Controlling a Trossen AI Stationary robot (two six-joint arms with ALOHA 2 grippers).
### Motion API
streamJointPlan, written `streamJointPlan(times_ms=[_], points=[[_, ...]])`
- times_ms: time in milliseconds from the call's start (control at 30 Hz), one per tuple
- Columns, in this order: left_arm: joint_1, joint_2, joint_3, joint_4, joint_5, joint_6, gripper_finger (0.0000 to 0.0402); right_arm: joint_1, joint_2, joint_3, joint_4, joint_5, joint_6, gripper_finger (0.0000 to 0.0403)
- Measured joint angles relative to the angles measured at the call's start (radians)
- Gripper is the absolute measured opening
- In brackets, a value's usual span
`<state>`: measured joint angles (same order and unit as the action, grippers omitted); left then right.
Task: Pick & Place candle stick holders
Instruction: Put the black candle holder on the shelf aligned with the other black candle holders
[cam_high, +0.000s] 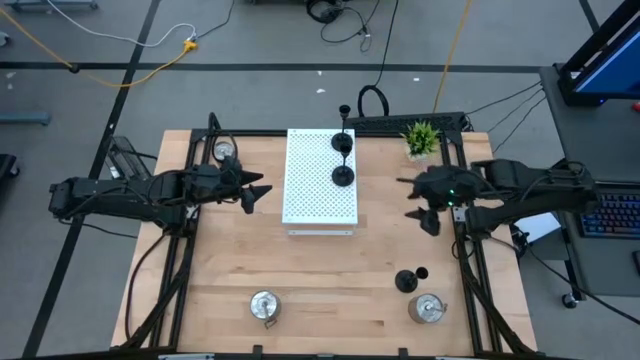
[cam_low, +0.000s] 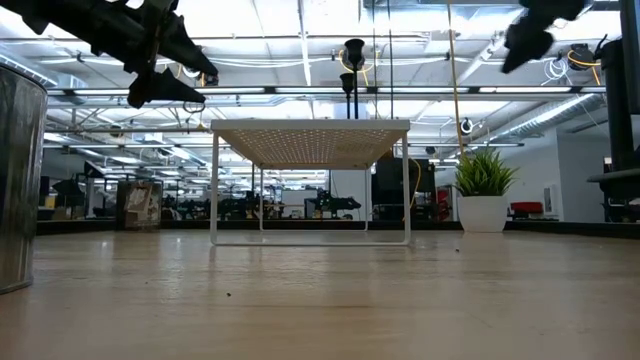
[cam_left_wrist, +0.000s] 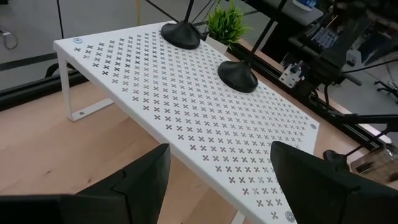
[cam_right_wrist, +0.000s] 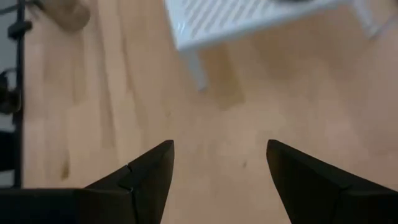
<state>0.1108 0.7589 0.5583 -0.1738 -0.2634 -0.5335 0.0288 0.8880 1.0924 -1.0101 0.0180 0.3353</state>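
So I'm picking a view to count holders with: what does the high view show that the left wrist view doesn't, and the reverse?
Only the high view shows all three silver holders. Only the left wrist view shows the board's cross-shaped holes and leg. Both show the white board, its two black holders, the plant and the left gripper, open.

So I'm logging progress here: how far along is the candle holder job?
Two black holders already stand on the white board. Nothing is in hand: the left claw and right claw both hover open and empty. Left on the table: one black holder and three silver ones.
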Motion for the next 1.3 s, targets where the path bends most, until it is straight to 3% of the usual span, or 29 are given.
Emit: streamJointPlan(times_ms=[300, 467, 667, 1000, 1300], points=[[0.000, 0.000, 0.000, 0.003, 0.000, 0.004, 0.0285, 0.158, -0.106, -0.099, -0.107, -0.057, 0.210, 0.0251], [0.000, 0.000, 0.000, 0.003, 0.000, 0.004, 0.0285, 0.254, -0.133, -0.159, -0.104, -0.153, 0.317, 0.0251], [0.000, 0.000, 0.000, 0.004, 0.000, 0.004, 0.0285, 0.384, -0.137, -0.240, -0.092, -0.180, 0.412, 0.0251], [0.000, 0.000, 0.000, 0.007, 0.000, 0.004, 0.0285, 0.578, -0.137, -0.449, 0.243, -0.178, 0.545, 0.0251], [0.000, 0.000, 0.000, 0.007, 0.000, 0.003, 0.0285, 0.611, -0.137, -0.633, 0.557, -0.128, 0.667, 0.0251]])
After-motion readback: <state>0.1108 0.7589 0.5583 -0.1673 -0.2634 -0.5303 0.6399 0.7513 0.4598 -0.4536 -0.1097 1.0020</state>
